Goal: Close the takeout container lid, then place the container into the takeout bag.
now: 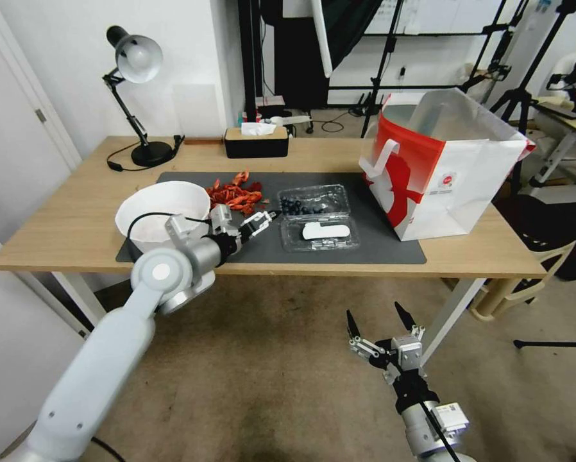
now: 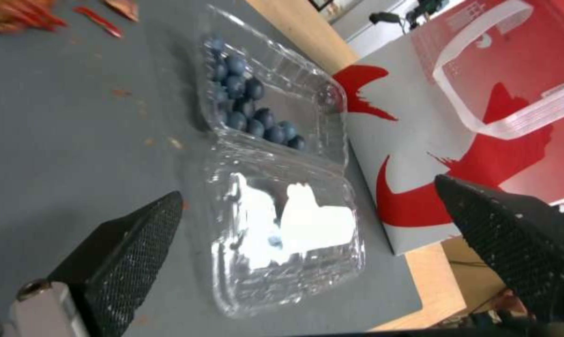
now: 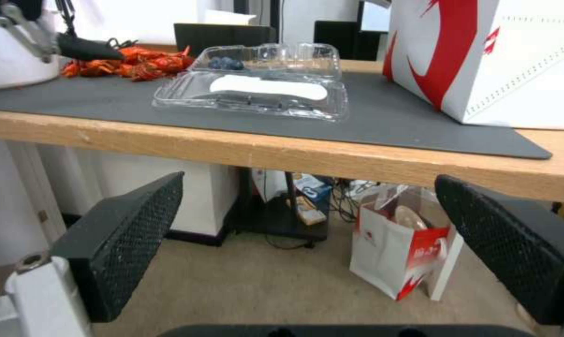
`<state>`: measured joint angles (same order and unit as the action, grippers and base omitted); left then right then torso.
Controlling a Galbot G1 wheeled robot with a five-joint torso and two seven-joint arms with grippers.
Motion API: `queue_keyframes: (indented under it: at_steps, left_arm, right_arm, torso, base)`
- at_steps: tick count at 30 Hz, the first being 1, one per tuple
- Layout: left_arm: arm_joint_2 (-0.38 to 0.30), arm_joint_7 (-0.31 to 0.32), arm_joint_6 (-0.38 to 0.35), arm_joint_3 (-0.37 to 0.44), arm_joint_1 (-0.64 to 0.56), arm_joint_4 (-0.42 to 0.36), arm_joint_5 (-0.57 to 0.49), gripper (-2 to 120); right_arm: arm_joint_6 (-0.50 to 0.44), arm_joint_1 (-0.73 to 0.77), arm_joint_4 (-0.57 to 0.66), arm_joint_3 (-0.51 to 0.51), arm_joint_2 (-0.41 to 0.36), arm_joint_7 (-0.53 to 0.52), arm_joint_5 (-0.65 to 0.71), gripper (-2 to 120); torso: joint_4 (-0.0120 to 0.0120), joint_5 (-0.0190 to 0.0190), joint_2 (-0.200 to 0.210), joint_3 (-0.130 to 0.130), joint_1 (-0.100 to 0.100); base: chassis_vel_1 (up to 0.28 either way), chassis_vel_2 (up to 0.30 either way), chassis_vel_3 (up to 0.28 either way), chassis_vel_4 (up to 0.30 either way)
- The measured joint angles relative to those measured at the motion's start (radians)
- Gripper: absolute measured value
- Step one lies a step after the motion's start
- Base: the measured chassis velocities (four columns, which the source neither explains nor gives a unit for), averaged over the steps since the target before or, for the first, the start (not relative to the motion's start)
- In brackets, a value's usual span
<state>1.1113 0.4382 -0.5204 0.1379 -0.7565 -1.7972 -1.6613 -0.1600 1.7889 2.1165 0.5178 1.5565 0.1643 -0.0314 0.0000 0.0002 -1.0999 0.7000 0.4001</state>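
Clear ribbed plastic forms the takeout container (image 1: 313, 204), which lies flung open on a dark grey mat (image 1: 390, 247) on the wooden table (image 1: 70, 224). Its far half holds dark round blueberries; the lid (image 1: 320, 233), the near half, lies flat beside it with a white oblong sticker.

The head view takes in the layout: the left pincer (image 1: 266, 219) hovers over the mat just left of the container, jaws spread wide, with a white round bowl (image 1: 163, 212) and a heap of red scraps (image 1: 235, 192) behind it. The takeout bag (image 1: 445, 167), boxy white paper with red panels, stands open on the right, just beside the container. The right pincer (image 1: 376, 318) is held out in front of the table's near edge, jaws also wide.

The left wrist view adds the sheen on the lid (image 2: 288, 234) and the berries clustered at one end of the tray (image 2: 257, 112). The right wrist view, from just above table height, shows a second small red-and-white bag (image 3: 406, 255) on the floor under the table.
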Motion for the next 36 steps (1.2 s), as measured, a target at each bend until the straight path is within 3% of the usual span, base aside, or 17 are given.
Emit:
queue_keyframes:
  at_steps: [7, 15, 36]
  left_arm:
    - [0.034, 0.001, -0.003, -0.074, 0.057, 0.072, 0.013, 100]
    - [0.05, -0.011, 0.015, -0.098, 0.082, 0.124, 0.034, 100]
    - [0.074, -0.004, 0.023, -0.142, 0.143, 0.184, 0.041, 100]
  right_arm:
    - [-0.004, 0.008, 0.0, 0.005, 0.009, 0.0, -0.007, 100]
    - [-0.012, 0.017, 0.002, 0.01, 0.011, 0.0, -0.009, 100]
    - [-0.016, 0.019, 0.001, 0.013, 0.009, -0.001, -0.01, 100]
  torso:
    - [-0.0001, -0.0001, 0.0, 0.0, 0.0]
    - [0.0001, -0.0002, 0.0, 0.0, 0.0]
    - [0.0, -0.0002, 0.0, 0.0, 0.0]
  base:
    - [0.0, 0.0, 0.0, 0.0]
    - [0.0, 0.0, 0.0, 0.0]
    - [0.0, 0.0, 0.0, 0.0]
